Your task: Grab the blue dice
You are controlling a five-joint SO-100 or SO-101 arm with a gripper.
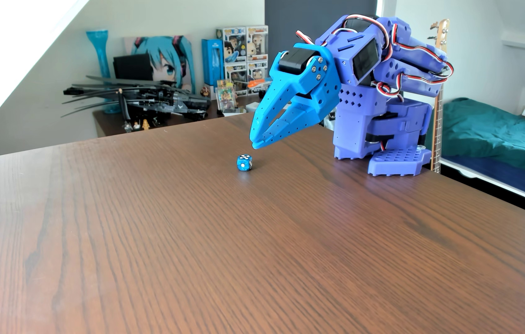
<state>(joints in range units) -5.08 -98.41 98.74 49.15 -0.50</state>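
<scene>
The blue dice (244,162) sits alone on the wooden table (254,250), just below and slightly forward of the gripper (254,141), not touching it. Gripper empty; jaws nearly closed at the tips with only a narrow gap further back. The die looks light, rigid, smooth with rounded corners, so likely to squirt sideways. Best hold: two opposite flat faces, jaws low and centred.
</scene>
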